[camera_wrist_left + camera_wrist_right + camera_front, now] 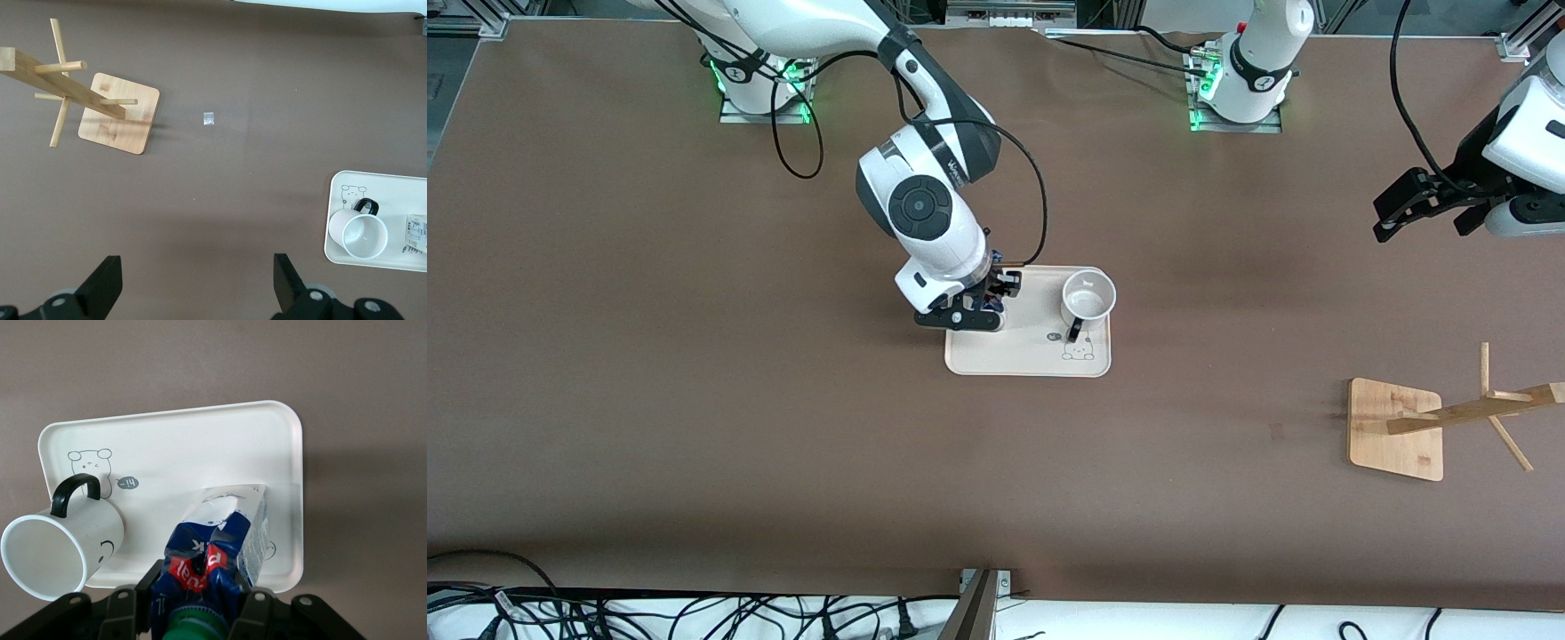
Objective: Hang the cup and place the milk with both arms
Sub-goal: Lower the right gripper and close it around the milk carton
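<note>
From the front, the right gripper (969, 307) is low over the right arm's end of the cream tray (1028, 356), seemingly clamped on the milk (996, 283), though the wrist hides most of it; the cup (1088, 299) stands upright on the tray's other end, and the left gripper (1409, 204) hangs over bare table toward the left arm's end, with the wooden rack (1396, 428) nearer the camera. In the left wrist view, the left gripper's fingers (100, 287) are spread wide apart above the table, with rack (119, 113), cup (363, 235) and tray (400, 183) below. In the right wrist view, the right gripper (200, 603) pinches the milk (217, 553) at its capped top, the carton's base on the tray (200, 440) beside the cup (60, 550).
</note>
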### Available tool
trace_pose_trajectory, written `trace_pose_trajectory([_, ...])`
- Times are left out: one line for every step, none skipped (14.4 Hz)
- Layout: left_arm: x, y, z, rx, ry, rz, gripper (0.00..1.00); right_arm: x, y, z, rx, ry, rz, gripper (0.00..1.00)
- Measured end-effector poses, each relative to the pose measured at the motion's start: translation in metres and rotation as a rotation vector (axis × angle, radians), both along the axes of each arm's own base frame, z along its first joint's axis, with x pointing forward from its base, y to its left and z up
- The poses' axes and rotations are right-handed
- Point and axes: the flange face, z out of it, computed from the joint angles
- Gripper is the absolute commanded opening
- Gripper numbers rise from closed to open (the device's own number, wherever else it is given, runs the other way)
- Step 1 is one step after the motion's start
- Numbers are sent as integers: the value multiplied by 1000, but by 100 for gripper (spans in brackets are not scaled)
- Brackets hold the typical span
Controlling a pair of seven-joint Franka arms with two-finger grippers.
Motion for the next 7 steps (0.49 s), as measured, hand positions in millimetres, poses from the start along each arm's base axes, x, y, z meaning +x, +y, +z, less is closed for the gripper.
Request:
trace_pose_trajectory([0,0,0,0,0,0,100,-2,2,0,0,0,3,39])
trace_pose_trajectory([0,0,0,0,0,0,100,-3,4,0,0,0,7,38])
trace_pose_trajectory([0,0,-1,0,1,0,100,-5,6,0,0,0,10,38])
trace_pose_trajectory([0,0,-1,0,2,0,100,-6,7,0,0,0,13,37])
trace_pose_trajectory([1,0,-1,0,2,-1,100,-6,7,0,1,0,13,37])
trace_pose_trajectory([1,-1,-2,0,3,-1,100,-6,7,0,1,-1,13,37])
trace_pose_trajectory([1,-2,-3,0,6,-4,100,-6,8,1,2,-2,13,36])
